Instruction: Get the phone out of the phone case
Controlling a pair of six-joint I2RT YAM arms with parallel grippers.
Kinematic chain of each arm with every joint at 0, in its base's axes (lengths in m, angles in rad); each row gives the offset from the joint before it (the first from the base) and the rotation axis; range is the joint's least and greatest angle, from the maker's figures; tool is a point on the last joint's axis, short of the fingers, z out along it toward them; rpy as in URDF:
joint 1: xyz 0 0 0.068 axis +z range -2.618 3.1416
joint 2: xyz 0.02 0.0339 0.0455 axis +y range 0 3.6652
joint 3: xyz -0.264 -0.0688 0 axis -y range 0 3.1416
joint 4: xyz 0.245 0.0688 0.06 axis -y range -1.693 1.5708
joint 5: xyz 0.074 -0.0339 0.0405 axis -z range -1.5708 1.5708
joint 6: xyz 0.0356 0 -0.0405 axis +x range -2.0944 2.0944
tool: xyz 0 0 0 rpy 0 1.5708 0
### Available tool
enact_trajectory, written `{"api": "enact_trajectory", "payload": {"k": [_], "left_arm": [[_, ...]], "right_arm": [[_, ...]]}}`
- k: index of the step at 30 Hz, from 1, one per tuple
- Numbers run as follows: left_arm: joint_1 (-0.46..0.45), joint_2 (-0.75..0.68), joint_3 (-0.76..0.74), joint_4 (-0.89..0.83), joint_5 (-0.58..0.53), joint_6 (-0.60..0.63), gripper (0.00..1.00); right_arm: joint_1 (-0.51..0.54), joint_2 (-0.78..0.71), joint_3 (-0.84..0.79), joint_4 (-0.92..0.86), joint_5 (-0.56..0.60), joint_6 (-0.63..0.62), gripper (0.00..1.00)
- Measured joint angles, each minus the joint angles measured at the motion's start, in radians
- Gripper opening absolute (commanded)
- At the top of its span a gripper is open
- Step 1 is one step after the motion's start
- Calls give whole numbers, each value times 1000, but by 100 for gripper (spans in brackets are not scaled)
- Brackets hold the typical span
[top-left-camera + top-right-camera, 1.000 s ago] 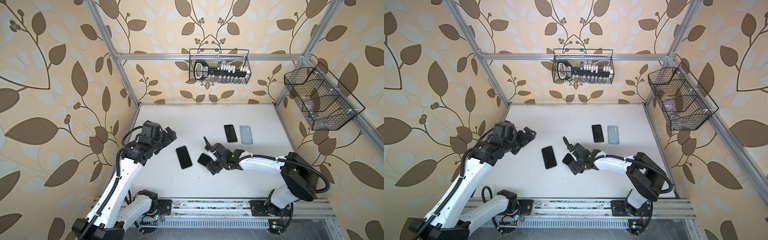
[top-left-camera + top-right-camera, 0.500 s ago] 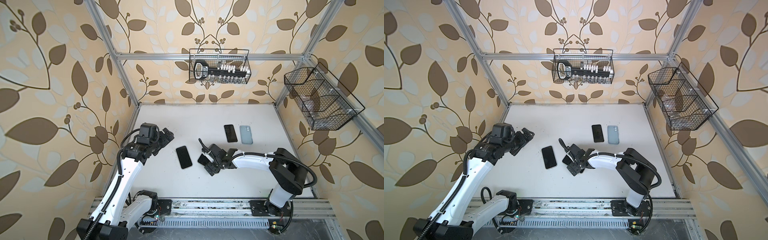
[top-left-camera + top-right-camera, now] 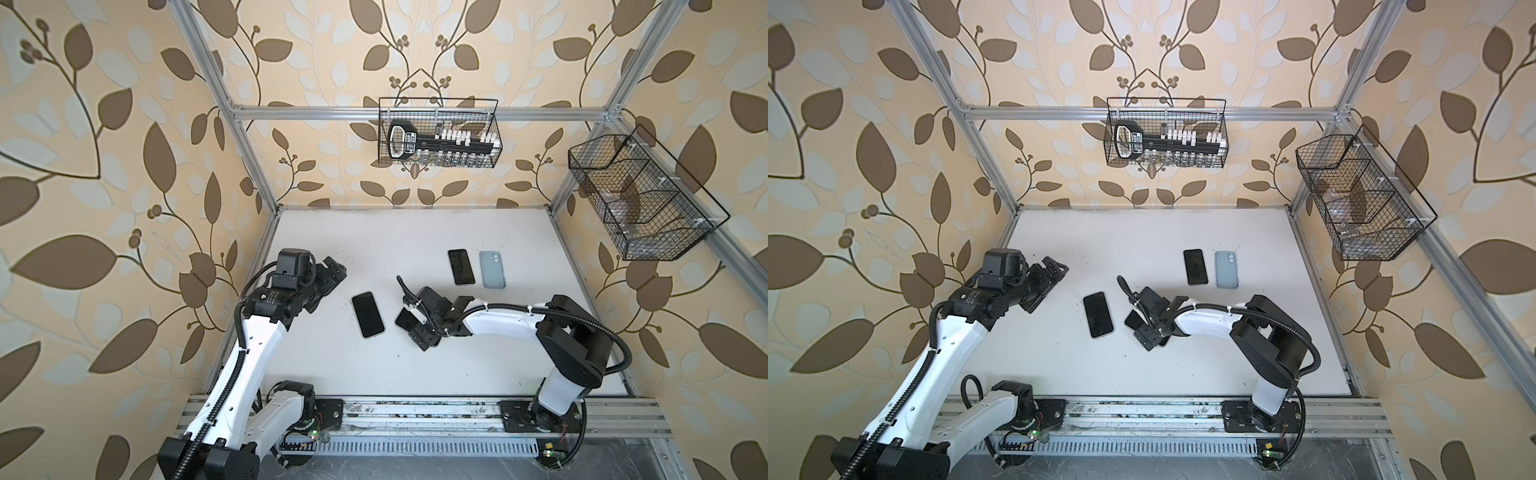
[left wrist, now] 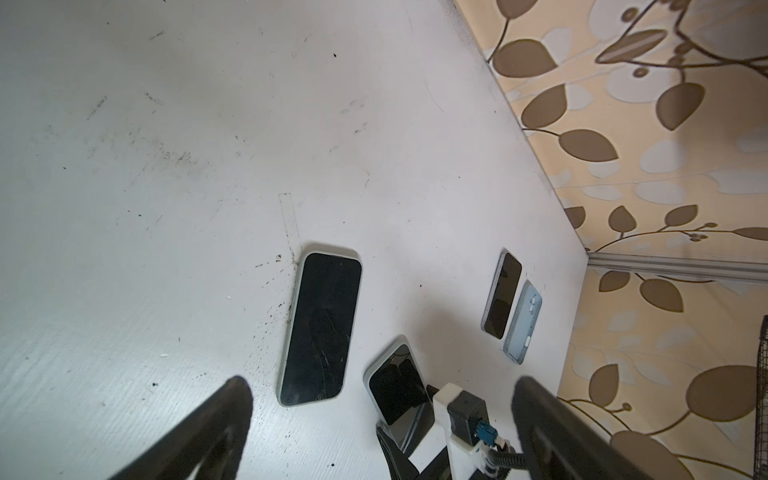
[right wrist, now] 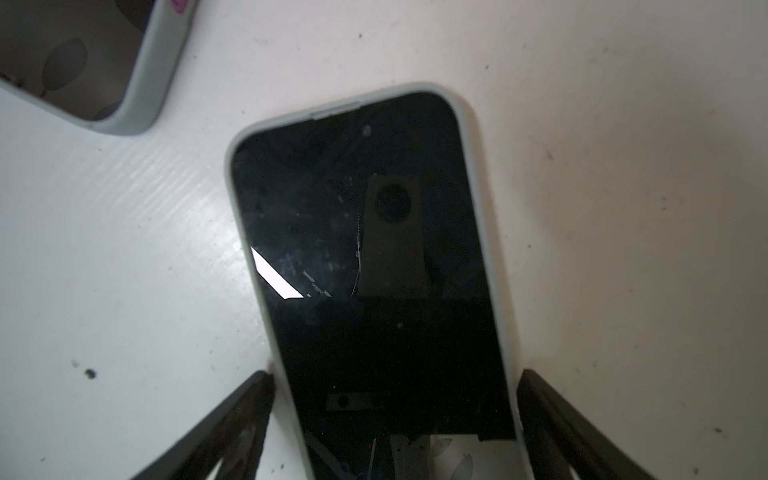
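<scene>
**Right gripper closes in on the cased phone**

The phone (image 5: 365,291) lies flat and screen-up near the middle of the table (image 3: 374,374), fully seated in its pale phone case (image 5: 336,110). Its dark glass is dusty, shows a thin crack, and mirrors the wrist camera.

Over the last second the right gripper (image 5: 395,374) has slid further along the phone as its arm folded inward. Its jaws are spread and straddle the case's long edges, close against them but not yet clamped. I judge this to be the set-up for a grip, with extraction not begun.

The left gripper (image 4: 380,384), spread wide and empty, has barely moved.

A second cased phone (image 3: 367,314) lies just beside. A bare phone (image 3: 461,266) and an empty blue case (image 3: 492,269) sit farther back.
</scene>
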Motion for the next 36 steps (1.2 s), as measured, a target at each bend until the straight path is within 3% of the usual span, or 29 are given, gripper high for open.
{"api": "enact_trajectory", "payload": {"k": [15,36], "left_arm": [[13,-2,-32,35,27,-27,99],[19,3,-47,61,81,-32,99]], "right_arm": [[-18,1,0,1,-10,-10,72],[-70,-48,-32,-6,-48,0,69]]}}
